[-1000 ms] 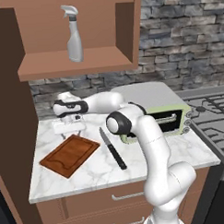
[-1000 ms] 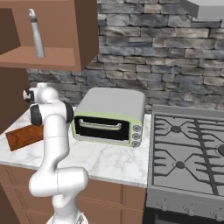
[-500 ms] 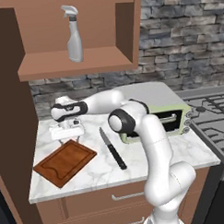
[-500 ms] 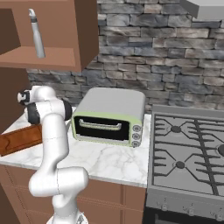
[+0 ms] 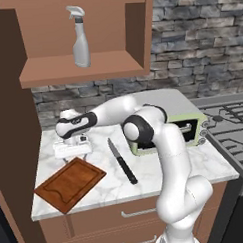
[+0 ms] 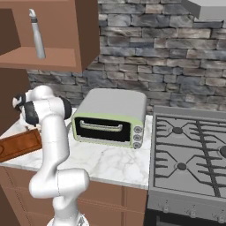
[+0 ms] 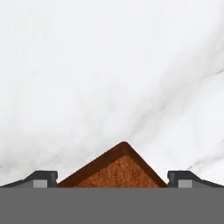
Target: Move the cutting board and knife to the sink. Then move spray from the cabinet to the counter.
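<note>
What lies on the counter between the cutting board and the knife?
Nothing: in the left base view, only bare marble counter separates the cutting board from the knife.

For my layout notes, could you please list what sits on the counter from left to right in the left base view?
Cutting board → knife → toaster oven, all on the counter.

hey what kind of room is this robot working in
A kitchen, rendered rather than real. A gas stove sits beside a marble counter with a toaster oven on it, and a cutting board and knife lie out under a wall cabinet.
</note>
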### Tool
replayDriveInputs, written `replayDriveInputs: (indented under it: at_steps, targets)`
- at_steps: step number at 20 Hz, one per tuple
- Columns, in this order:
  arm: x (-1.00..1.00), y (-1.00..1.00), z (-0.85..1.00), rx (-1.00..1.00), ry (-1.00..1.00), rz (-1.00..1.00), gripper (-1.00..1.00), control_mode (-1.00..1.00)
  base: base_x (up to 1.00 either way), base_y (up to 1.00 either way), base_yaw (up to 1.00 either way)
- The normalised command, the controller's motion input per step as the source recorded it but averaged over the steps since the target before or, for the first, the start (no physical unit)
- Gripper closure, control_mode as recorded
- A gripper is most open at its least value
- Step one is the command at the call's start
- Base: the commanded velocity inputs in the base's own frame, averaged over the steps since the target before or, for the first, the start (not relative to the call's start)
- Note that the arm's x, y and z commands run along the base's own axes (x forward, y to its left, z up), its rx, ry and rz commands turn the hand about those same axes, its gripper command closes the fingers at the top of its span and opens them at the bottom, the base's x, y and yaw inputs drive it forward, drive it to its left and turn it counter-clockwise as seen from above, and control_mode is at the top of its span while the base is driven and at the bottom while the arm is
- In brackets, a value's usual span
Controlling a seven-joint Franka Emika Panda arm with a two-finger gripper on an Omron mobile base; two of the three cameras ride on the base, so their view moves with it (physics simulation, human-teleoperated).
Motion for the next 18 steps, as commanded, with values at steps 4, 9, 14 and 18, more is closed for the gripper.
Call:
replayDriveInputs:
  at_steps: [4,9,14,18]
  targets:
    - [-0.83,0.05,-0.33,0.01,0.0,0.03,-1.0,-1.0,0.0,0.0,0.0]
    - [-0.8,0.02,-0.23,0.0,-0.03,0.03,-1.0,-1.0,0.0,0.0,0.0]
    - [-0.74,0.0,-0.08,0.0,-0.08,0.01,-1.0,-1.0,0.0,0.0,0.0]
    - [-0.33,-0.01,0.03,0.0,-0.1,0.0,-1.0,-1.0,0.0,0.0,0.0]
